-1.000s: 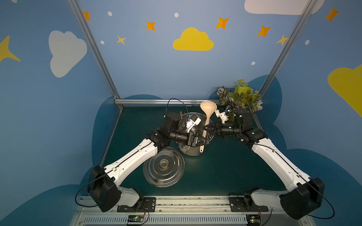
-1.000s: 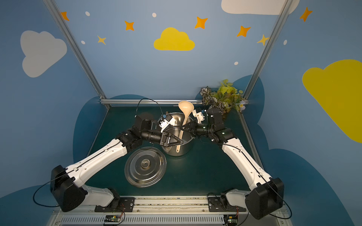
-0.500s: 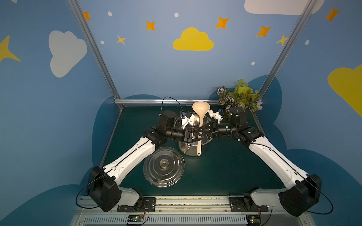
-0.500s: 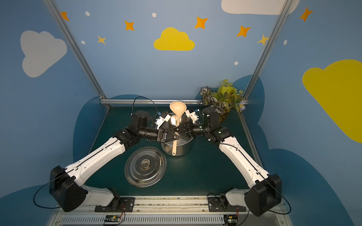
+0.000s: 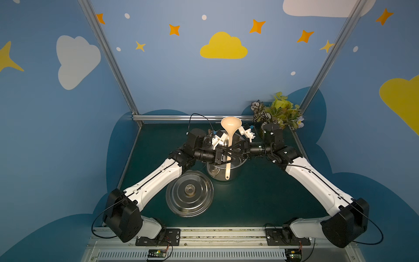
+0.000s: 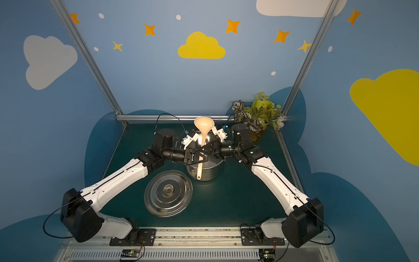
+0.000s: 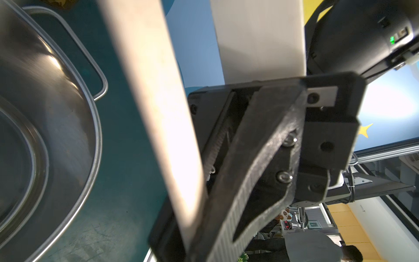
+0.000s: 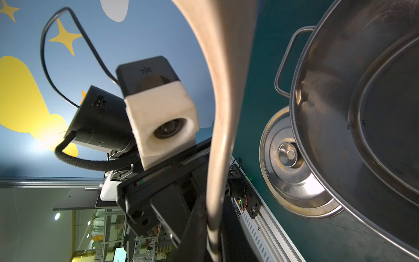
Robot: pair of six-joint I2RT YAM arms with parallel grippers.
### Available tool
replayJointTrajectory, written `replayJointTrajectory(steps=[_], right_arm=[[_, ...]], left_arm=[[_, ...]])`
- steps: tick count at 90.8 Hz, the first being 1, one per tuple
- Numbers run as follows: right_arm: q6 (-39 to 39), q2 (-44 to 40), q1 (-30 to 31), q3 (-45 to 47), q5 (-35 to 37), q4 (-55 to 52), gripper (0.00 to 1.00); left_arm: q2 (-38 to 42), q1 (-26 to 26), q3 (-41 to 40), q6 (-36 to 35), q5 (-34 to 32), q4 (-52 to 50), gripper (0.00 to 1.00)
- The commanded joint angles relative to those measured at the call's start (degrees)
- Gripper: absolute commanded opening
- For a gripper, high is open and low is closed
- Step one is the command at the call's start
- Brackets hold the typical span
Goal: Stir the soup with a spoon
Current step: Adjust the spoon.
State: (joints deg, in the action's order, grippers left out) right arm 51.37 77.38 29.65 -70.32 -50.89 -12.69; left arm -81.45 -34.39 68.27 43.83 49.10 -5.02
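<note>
Mat (image 5: 260, 192) dark green, walls (image 5: 158, 79) blue with clouds, stars. Lid (image 5: 189, 197) flat on mat, short of left gripper (image 5: 227, 158). Pot (image 5: 238, 169) under both grippers, bare steel bottom showing. Left gripper open around spoon (image 5: 230, 124) handle over pot, bowl beyond grippers. Jaws of right gripper (image 5: 230, 149) clamp handle bowl-side. Plant (image 5: 281, 111) behind it.

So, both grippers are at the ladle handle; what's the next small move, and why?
Probably the left gripper closes on the handle. Only the right gripper clamps the spoon handle above the pot, bowl end raised, so the left must take hold before the right can let go and the bowl be turned down into the pot.
</note>
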Motion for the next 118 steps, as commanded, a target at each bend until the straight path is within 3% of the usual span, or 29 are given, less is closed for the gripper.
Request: replayJointTrajectory(steps=[1,18,34,45,70,88,118], right_arm=[[-1.47,-2.08,-0.22,-1.67,2.55,-4.15,0.29],[1.23,-10.51,-2.77,5.52,9.8,-3.66,0.57],[11.84,-20.25,-0.83,17.45,19.27,10.64,0.73],[17.03,-23.66,3.11,23.05,26.09,19.03,0.77],[21.79,-23.72,14.24,28.65,42.48,28.04,0.76],[23.23,-19.65,19.9,29.52,49.4,34.14,0.66],[24.03,-20.83,22.67,30.34,57.66,33.04,0.51]], left_arm=[[1.71,0.14,-0.99,2.45,-2.54,2.4,0.04],[4.63,-0.15,-3.56,10.43,-8.29,8.22,0.03],[7.01,-0.23,-6.59,17.32,-16.53,12.78,0.03],[7.62,-0.53,-9.51,22.66,-22.14,17.86,0.03],[5.93,-2.76,-10.1,27.27,-26.67,24.43,0.03],[3.96,-4.7,-10.8,28.47,-28.21,27.12,0.03],[3.3,-5.33,-13.42,30.23,-29.27,30.79,0.03]])
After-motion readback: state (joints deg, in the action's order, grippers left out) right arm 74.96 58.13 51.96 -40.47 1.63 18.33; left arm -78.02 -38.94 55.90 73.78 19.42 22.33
